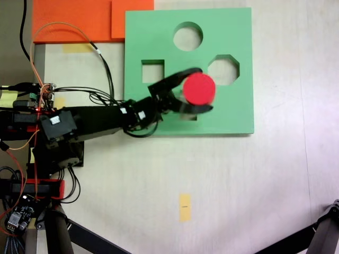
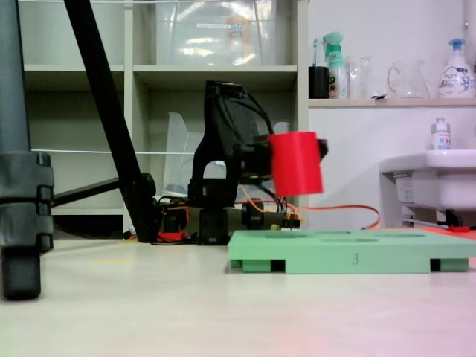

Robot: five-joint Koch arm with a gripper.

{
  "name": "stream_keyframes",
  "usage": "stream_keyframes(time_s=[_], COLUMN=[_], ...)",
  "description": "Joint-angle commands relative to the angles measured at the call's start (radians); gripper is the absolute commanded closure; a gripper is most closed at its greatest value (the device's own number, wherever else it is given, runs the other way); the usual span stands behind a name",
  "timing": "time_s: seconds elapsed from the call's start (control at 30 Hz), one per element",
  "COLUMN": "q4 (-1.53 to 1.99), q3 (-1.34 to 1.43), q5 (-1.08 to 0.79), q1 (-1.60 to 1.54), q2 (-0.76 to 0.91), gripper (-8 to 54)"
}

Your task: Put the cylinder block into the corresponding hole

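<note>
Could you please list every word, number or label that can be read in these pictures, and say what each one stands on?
"3": embossed on the front edge of the green foam board, seen in a fixed view.
Labels on the spray and pump bottles on the shelf: too small and blurred to read.
Yellow tape strip on the table: it bears faint marks, too small to read.
Nothing readable on the red cylinder block.

orange foam sheet (image 1: pixel 74 20), yellow tape strip (image 1: pixel 184 207)
</note>
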Motion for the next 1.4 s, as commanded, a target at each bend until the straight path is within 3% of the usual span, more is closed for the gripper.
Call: stream_keyframes(time_s=[0.0, 0.37, 0.67, 1.27, 1.37], q4=[0.015, 0.115, 0.137, 0.146, 0.146], q3=[-0.092, -0.265, -0.393, -0.497, -0.525], q5=[0.025, 0.034, 0.040, 0.038, 0.035], q1=[-0.098, -0.305, -0.328, -0.328, -0.328], q2=[0.011, -0.141, -0.288, -0.405, -0.446], gripper=[19.6, 19.6, 19.6, 19.3, 16.8])
